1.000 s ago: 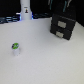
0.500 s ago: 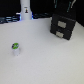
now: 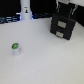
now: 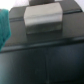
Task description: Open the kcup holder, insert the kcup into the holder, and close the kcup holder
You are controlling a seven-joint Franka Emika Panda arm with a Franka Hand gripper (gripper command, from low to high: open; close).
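Gripper point(image 3: 66, 6) hangs at the upper right of the exterior view, right above the black kcup holder point(image 3: 64, 26), but it is dark and blurred there and I cannot tell whether its fingers are spread or pressed together. Only that view shows the kcup point(image 3: 15, 48), a small white pod with a green top standing upright at the left of the frame, well apart from the holder, while the wrist view is filled by the holder's black surface and a grey handle point(image 4: 44, 20) seen close up. Both things rest on a plain white worktop point(image 3: 45, 60), with a white bottle-like object point(image 3: 25, 10) against a dark background at the upper left.
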